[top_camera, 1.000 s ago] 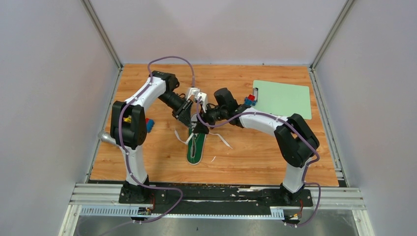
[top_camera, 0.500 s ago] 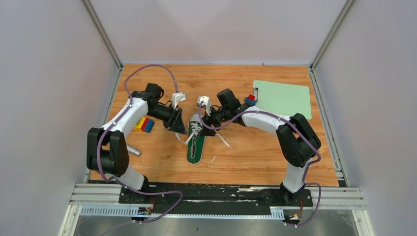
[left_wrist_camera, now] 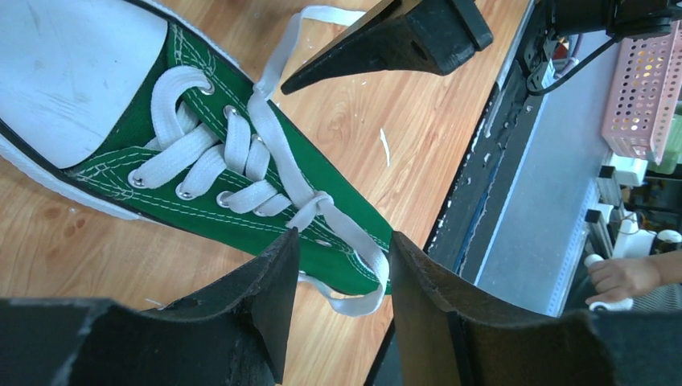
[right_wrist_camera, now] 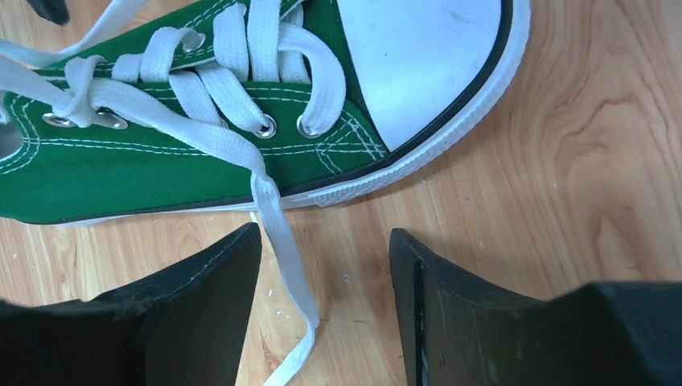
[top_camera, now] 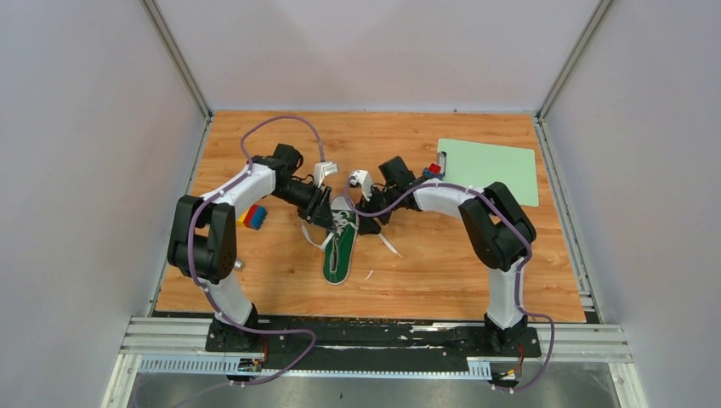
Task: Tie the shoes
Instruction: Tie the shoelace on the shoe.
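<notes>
Evidently the green sneaker (top_camera: 338, 251) lies toe-outward on the desk (top_camera: 442, 272) so the left fingers (left_wrist_camera: 265, 297) and right fingers (right_wrist_camera: 201, 281), both spread and empty, can flank its once-crossed white laces (left_wrist_camera: 310, 201), one end each.

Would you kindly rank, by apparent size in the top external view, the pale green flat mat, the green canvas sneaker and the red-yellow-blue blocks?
1. pale green flat mat, clearly largest
2. green canvas sneaker
3. red-yellow-blue blocks, smallest

Sneaker (top_camera: 340, 244) on table (top_camera: 425, 272) centre, toe toward 12 o'clock. Left gripper (top_camera: 327, 218) at its 10, right gripper (top_camera: 367, 219) at its 2. Toy blocks (top_camera: 252, 216) at 9, board (top_camera: 489, 170) at 2.
</notes>
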`<state>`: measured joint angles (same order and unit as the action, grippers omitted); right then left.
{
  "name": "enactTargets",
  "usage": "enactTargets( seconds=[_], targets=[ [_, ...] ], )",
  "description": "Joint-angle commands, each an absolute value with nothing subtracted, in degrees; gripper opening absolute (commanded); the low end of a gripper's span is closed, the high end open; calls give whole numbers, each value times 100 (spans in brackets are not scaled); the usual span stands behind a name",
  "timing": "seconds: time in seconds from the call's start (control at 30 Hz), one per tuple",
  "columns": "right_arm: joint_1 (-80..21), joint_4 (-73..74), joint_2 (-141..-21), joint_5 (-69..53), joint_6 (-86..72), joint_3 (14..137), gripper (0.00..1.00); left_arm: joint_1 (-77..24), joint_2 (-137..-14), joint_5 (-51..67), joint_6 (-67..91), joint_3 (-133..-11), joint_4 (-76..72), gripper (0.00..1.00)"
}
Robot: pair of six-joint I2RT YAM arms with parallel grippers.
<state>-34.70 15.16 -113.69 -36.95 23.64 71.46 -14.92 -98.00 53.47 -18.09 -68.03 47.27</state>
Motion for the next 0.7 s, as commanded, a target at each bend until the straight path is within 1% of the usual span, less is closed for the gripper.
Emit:
enactTargets(
  seconds=[0.0,0.03,0.1,0.13,0.17,0.2,0.23,0.27,0.3,0.37,0.53,0.67],
  targets=[
    [-3507,1470,-11588,-3575,2426,7347,58,-1530,-10006,5510,-1903,-7153,5115,53],
    [-3507,1465,-11604,-3561,2426,7352,54,-1539,-10032,5488,-1884,-7145,5150,53],
    [-3506,1482,-11580,-3468,2445,7345,33,-1581,-10059,5411,-1888,-7119,5151,48],
    [-3488,1508,-11507,-3446,2458,7322,24,-1595,-10070,5356,-1884,-7128,5173,40],
    [-3436,1576,-11400,-3454,2468,7276,17,-1598,-10111,5319,-1875,-7141,5205,28],
    [-3348,1649,-11256,-3498,2459,7218,12,-1599,-10127,5201,-1887,-7191,5281,23],
    [-3243,1735,-11088,-3551,2434,7137,8,-1595,-10134,5136,-1928,-7208,5317,14],
    [-3107,1828,-10925,-3622,2408,7049,4,-1584,-10121,4982,-1949,-7216,5341,10],
    [-2970,1983,-10728,-3699,2388,6962,0,-1572,-10082,4895,-1959,-7207,5325,4],
    [-2725,2152,-10356,-3814,2382,6758,0,-1540,-10024,4632,-1874,-7131,5214,0],
    [-2481,2584,-9711,-3896,2543,6202,0,-1488,-10014,3885,-1335,-6822,4741,0],
    [-2469,2740,-9651,-3777,2551,5990,0,-1485,-10194,3379,-1177,-6773,4735,0]
  ],
)
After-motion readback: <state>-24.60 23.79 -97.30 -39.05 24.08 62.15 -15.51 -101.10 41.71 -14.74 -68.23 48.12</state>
